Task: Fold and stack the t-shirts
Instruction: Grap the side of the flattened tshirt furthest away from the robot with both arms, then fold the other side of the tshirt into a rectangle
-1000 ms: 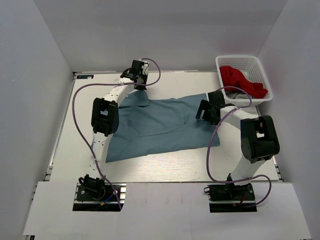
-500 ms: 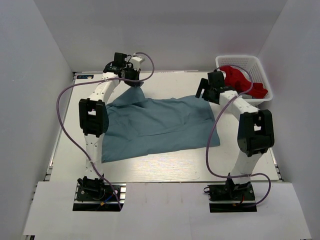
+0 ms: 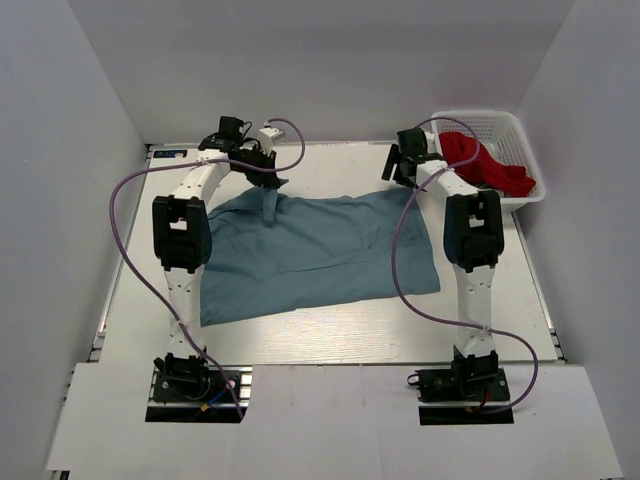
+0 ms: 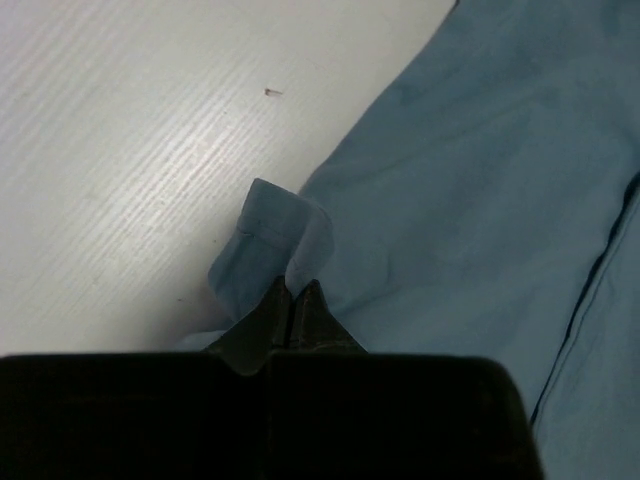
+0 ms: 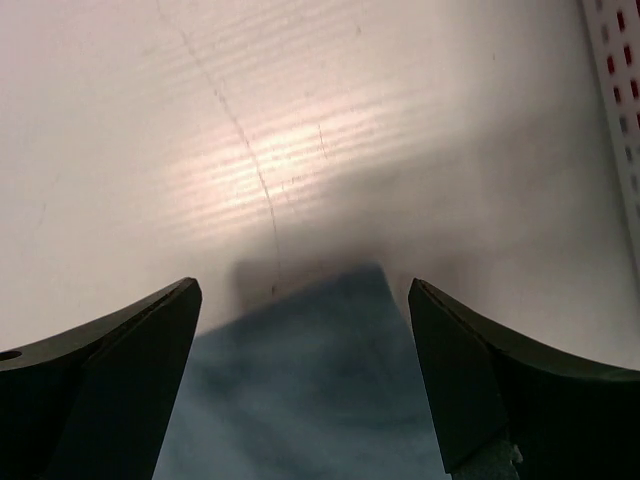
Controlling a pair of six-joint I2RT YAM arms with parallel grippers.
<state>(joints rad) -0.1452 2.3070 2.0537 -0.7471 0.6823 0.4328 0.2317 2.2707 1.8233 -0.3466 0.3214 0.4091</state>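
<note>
Now: grey-blue t-shirt lies spread but rumpled mid-frame on worktop, not yet folded. Left pincer pinched together on small stitched edge at shirt's upper-left corner; cloth tents up there, likely held to pull shirt flat. Right pincer spread wide above upper-right corner, gripping nothing, probably lining up matching hold. White basket with red cloth sits upper right.
</note>
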